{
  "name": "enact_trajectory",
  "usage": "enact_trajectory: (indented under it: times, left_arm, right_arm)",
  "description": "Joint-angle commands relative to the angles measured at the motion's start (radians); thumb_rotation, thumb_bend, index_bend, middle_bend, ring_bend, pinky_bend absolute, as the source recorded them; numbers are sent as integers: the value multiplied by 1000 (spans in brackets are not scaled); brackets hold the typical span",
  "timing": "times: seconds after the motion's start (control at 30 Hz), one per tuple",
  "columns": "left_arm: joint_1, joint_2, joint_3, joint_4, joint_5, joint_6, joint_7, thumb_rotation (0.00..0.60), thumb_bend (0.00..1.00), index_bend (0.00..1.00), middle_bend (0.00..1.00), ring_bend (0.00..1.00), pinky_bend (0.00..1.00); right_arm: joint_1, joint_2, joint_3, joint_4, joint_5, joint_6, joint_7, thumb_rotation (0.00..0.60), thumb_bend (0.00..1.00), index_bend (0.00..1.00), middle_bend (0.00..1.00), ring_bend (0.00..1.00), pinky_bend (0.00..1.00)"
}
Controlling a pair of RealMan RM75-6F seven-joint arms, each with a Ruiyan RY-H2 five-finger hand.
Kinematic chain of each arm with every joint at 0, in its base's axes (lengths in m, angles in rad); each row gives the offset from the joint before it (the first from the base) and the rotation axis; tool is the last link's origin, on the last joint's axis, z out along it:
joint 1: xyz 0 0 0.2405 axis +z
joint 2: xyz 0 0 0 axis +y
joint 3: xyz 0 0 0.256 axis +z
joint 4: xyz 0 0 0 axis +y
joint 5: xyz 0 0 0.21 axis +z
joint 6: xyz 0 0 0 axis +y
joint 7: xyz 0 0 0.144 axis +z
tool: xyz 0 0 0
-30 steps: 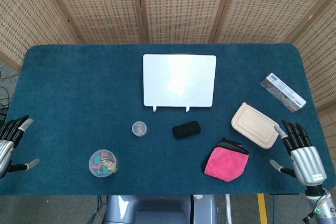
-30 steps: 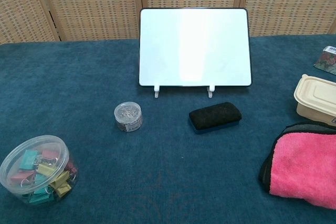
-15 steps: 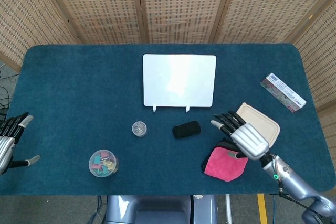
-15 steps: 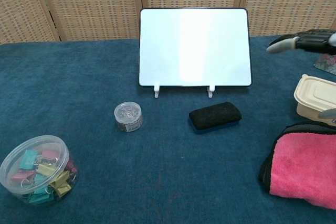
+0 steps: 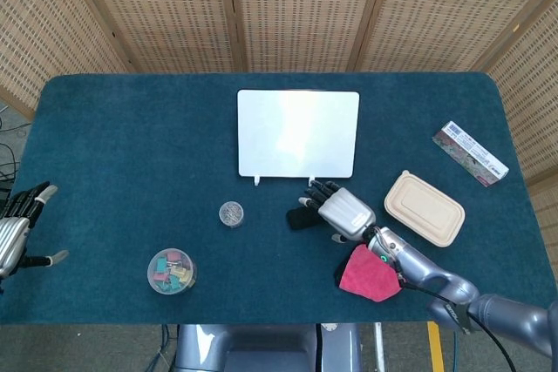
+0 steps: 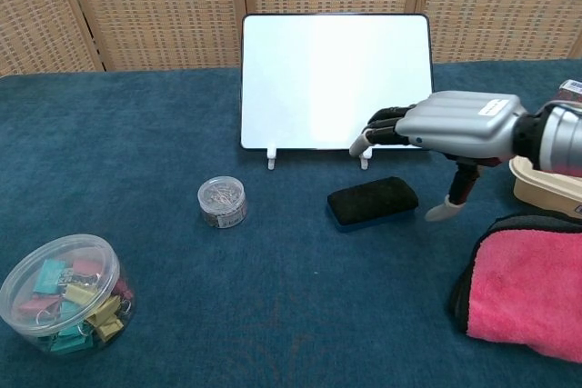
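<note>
My right hand hovers open just right of a black whiteboard eraser, its fingers stretched toward the foot of the small white board. In the chest view the right hand is above the eraser, with the thumb hanging down close to the eraser's right end; I see no contact. The white board stands on two little feet behind them. At the table's left edge my left hand is open, fingers spread, holding nothing and far from every object.
A small round tin of paper clips sits left of the eraser. A clear tub of coloured binder clips is near the front left. A pink cloth, a beige lidded box and a printed carton lie on the right.
My right hand has swung in from the table's right front corner, over the beige box, to just beside the eraser. The left hand has barely shifted.
</note>
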State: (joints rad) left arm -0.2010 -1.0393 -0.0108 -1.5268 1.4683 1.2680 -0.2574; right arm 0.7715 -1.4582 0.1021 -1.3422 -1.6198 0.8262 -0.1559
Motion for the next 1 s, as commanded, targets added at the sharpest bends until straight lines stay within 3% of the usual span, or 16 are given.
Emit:
enact_trajectory:
  times: [0.03,0.33,0.6,0.8,1.0]
  left_arm:
    - [-6,-2,-3,5,-9,-12,-3,600,0,0,0,0,0]
    - [-14,-3,-5,14,-19,-32,-19,600,0,0,0,0,0]
    - [-17,-1,-5,19,-20,-39,-30,600,0,0,0,0,0]
    - [-17,-3,-3,21,-18,-38,-31,600,0,0,0,0,0]
    - [-17,-1,-2,20,-16,-38,-34,600,0,0,0,0,0]
  right_arm:
    - [31,-60,6,61,17,-12,-21,600,0,177,185,118,259]
    - [66,-137,6,140,51,-33,-33,600,0,249,272,206,309]
    - [84,-164,1,170,85,-49,-73,600,0,277,296,220,320]
    - [92,-203,-2,222,90,-29,-67,600,24,398,428,353,421]
    - [96,-232,-19,262,55,22,-17,600,185,572,606,528,550]
